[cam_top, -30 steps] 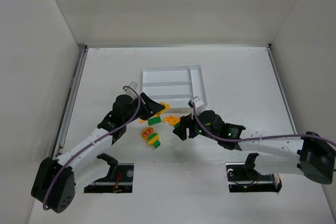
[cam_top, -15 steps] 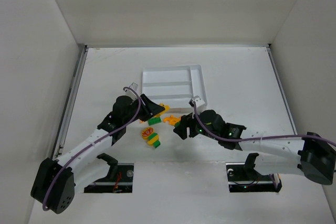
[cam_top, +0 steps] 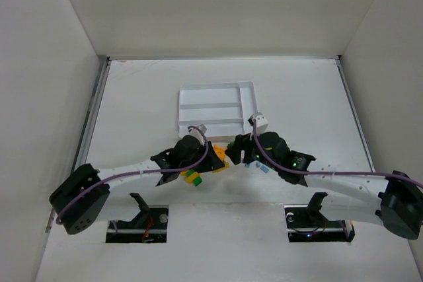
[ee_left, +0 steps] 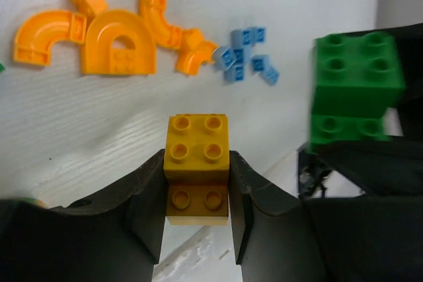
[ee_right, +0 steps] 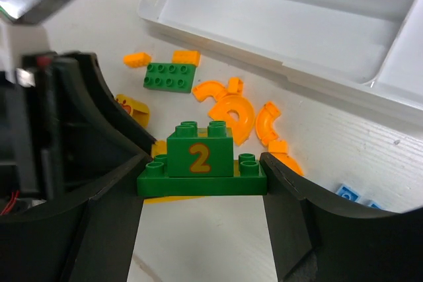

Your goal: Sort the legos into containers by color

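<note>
Two bricks in hand at once, just off the near edge of the tray [cam_top: 215, 86]. Closed to brick width, the left claw [ee_left: 197, 163], on a yellow brick [ee_left: 197, 146], one finger flat against each side. Likewise closed, the right claw [ee_right: 201, 176], on a green brick [ee_right: 199, 163] marked 2, fingers set wider to span its base. Held nearly touching, green toward the tray's narrow-section end. The right claw is clear of the worktop [cam_top: 132, 110]; cannot tell whether the left is.

Changed within the last second: back then, left claw up by the tray's near-left corner and right claw farther out from the near edge, well apart. Now swung together in front of that edge. Looks like the pick done for two colours, but next the left claw sets the yellow brick down on the worktop.

Nothing visible in the tray so far. Left lying before its near edge: orange curves [ee_left: 119, 44], a flat green brick [ee_right: 170, 76] and small blue bits [ee_left: 244, 54], with a yellow-green stack [cam_top: 192, 176] farther out. Most of the sorting yet to do. Risk of the claws crowding each other when parting.
</note>
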Robot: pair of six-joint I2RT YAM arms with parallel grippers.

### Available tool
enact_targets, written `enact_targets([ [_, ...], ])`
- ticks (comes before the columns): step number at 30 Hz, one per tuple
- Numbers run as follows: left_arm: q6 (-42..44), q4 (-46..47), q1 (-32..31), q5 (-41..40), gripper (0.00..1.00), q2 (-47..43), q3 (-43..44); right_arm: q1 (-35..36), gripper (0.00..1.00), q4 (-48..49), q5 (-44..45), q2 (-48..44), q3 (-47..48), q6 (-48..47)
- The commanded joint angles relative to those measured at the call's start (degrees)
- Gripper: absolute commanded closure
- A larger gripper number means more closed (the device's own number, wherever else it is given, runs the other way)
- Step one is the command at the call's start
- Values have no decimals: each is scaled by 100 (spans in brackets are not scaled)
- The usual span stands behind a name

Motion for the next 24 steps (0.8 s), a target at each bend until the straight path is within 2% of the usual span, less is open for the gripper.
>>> enact_targets([
  [1, 85, 332, -265, -604, 83, 363, 21, 42, 43, -109, 98, -113, 29, -84],
  [7, -118, 596, -485, -666, 79, 847, -76, 262, 43, -408, 310, -596, -226, 56],
  [13, -162, 517, -328, -684, 49, 366, -155, 1078, 43, -654, 204, -711, -244, -330],
  [16, -205, 377, -178, -570, 42, -127, -190, 1553, 42, -742, 292, -641, -147, -584],
  [20, -442, 227, 120, -263, 41, -777, -330, 1721, 42, -778, 450, -482, -77, -787],
  [24, -802, 315, 349, 325, 50, -1384, -498, 1730, 43, -655, 547, -403, -59, -1085],
])
